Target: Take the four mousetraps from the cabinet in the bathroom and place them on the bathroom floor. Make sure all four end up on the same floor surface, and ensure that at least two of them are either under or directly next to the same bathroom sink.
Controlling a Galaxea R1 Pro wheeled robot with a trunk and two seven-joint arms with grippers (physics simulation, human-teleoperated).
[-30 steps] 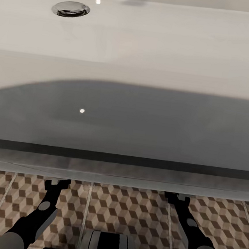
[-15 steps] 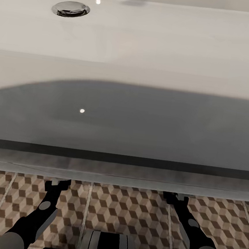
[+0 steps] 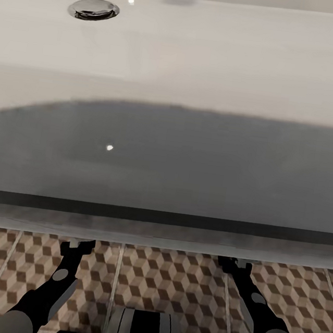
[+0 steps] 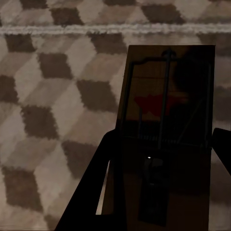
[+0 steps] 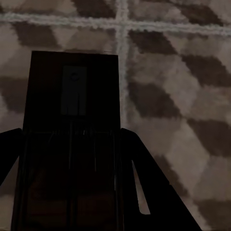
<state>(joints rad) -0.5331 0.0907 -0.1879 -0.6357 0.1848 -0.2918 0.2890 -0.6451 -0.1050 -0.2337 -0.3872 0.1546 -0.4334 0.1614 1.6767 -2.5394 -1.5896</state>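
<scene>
In the left wrist view, my left gripper [image 4: 166, 134] is shut on a dark-brown mousetrap [image 4: 168, 82] with a wire bar and a red mark, held just above the cube-patterned bathroom floor [image 4: 57, 96]. My right gripper [image 5: 70, 132] grips another mousetrap [image 5: 72, 86] the same way, close over the floor [image 5: 183, 96] beside a grout line. From the head view, both arms reach forward beneath the front edge of the white sink [image 3: 203, 50], which hides the hands. The cabinet is out of view.
The sink's front rim [image 3: 157, 233] spans the whole width above my forearms [image 3: 62, 279] [image 3: 251, 304]. A chrome drain [image 3: 93, 9] lies at the basin's back left. Tiled floor [image 3: 172, 283] shows between the arms, and my base [image 3: 144, 332] sits at the bottom centre.
The right forearm has edged slightly left. The head view has shifted a little, so the basin sits marginally higher in the picture. The left arm is unchanged.
</scene>
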